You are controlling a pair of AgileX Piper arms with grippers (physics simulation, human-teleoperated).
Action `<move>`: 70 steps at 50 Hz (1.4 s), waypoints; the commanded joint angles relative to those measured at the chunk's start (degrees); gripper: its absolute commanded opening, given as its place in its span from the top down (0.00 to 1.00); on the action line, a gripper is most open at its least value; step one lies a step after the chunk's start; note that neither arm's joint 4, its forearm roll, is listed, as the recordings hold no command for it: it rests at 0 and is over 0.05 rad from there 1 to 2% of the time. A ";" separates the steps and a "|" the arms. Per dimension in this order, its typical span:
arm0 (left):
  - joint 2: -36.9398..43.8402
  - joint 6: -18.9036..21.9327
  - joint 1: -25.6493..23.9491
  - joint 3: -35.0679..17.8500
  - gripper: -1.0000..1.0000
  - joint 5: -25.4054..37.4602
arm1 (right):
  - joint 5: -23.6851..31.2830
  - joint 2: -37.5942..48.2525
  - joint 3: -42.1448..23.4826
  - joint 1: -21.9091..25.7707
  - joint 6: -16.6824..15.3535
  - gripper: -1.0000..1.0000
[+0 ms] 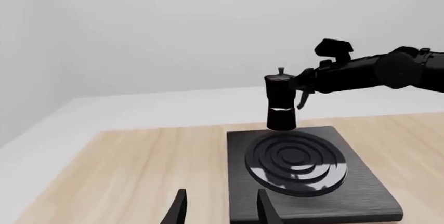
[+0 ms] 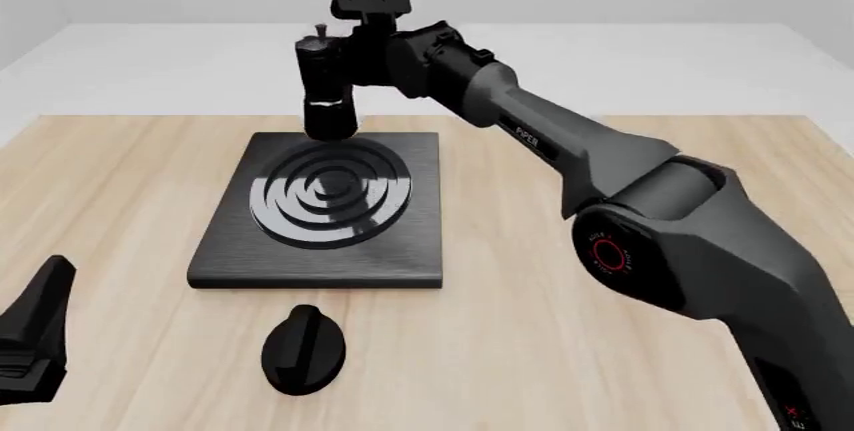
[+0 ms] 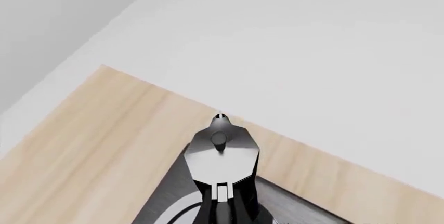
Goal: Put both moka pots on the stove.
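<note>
Black knob [image 2: 304,348] lies before stove [image 2: 320,261]; right tool [image 2: 350,61] grasps moka pot [image 2: 324,86]; left tool [image 1: 218,208] released.

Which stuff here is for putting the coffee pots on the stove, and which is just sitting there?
For the job:
- moka pot, held by the right gripper above the stove's far edge
- stove
- only one pot shows here

Just sitting there:
- black oval knob, in front of the stove
- table

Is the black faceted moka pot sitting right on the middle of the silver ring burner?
No, the black faceted moka pot hangs in the right end effector above the far edge of the black square stove, behind the ring burner.
</note>
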 commanded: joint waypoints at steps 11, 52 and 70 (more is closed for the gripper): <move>0.17 -1.46 0.18 -1.26 0.00 1.62 | 3.80 2.13 -8.07 -0.62 2.75 1.00; 0.21 -3.64 0.40 0.37 0.00 0.98 | 15.50 10.13 -22.10 -2.89 2.11 1.00; 0.16 -2.76 0.30 -0.15 0.00 1.10 | 19.38 12.63 -25.78 -2.99 -1.22 1.00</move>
